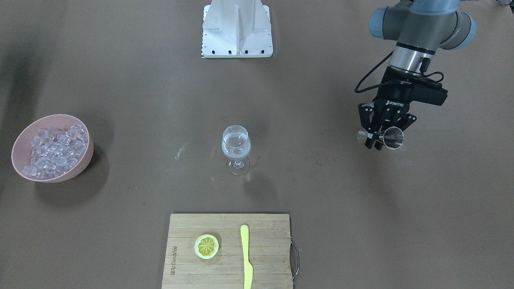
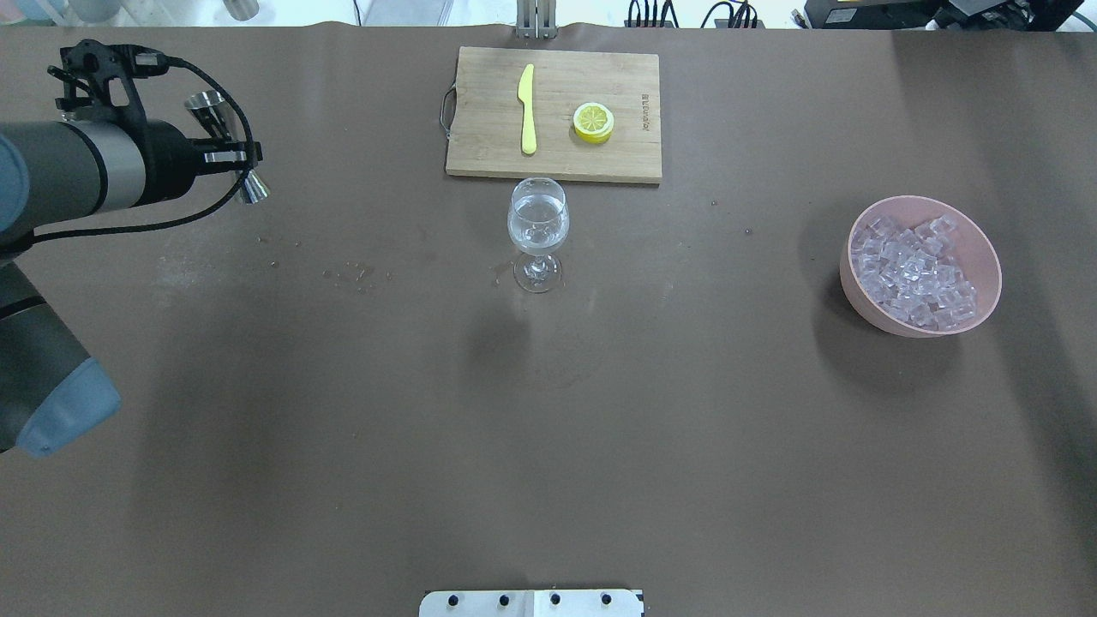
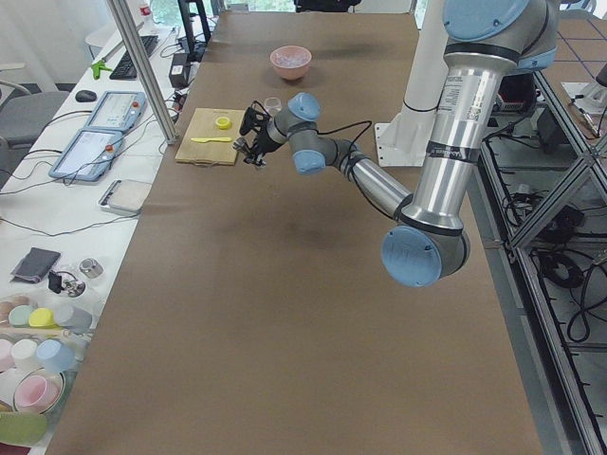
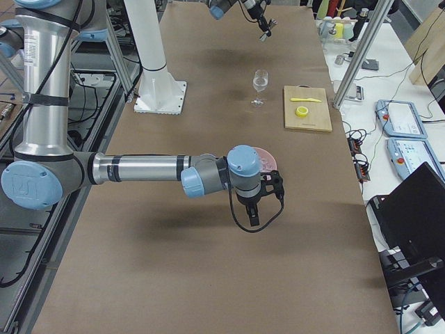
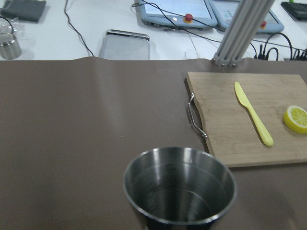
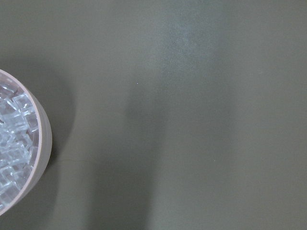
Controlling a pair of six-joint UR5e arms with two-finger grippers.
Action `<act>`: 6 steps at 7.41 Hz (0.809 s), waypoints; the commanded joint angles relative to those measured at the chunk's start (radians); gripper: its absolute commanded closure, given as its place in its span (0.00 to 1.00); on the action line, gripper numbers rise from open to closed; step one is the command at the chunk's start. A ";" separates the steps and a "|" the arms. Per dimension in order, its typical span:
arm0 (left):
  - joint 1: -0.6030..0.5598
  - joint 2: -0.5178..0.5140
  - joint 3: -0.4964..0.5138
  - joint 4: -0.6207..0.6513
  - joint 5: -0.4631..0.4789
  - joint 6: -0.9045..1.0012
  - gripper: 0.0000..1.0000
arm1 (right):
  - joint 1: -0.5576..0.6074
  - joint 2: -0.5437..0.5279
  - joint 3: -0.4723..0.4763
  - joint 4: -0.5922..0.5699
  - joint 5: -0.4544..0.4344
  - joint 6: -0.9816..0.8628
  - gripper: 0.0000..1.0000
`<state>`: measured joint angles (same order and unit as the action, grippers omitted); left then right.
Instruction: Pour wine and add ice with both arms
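Overhead exterior and companion views, contents:
- Wine glass: upright mid-table, near the cutting board. It holds the wine, clear, filling part of the bowl.
- Pink bowl: heaped with ice, well apart from the glass, on the robot's right.
- Steel jigger: tipped sideways in the air, clamped at its waist by the left gripper; contents cannot be told.
- Right gripper: near the bowl, seen only from afar; finger state cannot be told.
- Bowl cut off at the right wrist view's edge.
- Writing: "ROBOTIQ" on the left gripper; the board's mark is illegible.

Glinting clear ice, polished steel jigger
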<state>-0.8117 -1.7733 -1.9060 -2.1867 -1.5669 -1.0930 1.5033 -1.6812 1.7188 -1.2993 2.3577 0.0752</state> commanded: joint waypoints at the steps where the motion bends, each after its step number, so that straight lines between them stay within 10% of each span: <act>1: 0.066 0.063 -0.002 0.004 0.266 -0.118 1.00 | 0.000 0.000 -0.001 0.000 0.000 0.000 0.00; 6: 0.153 0.114 0.079 0.090 0.534 -0.249 1.00 | 0.002 -0.005 -0.001 0.000 -0.003 -0.002 0.00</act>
<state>-0.6841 -1.6616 -1.8538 -2.1132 -1.0610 -1.2921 1.5036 -1.6823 1.7181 -1.2993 2.3558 0.0748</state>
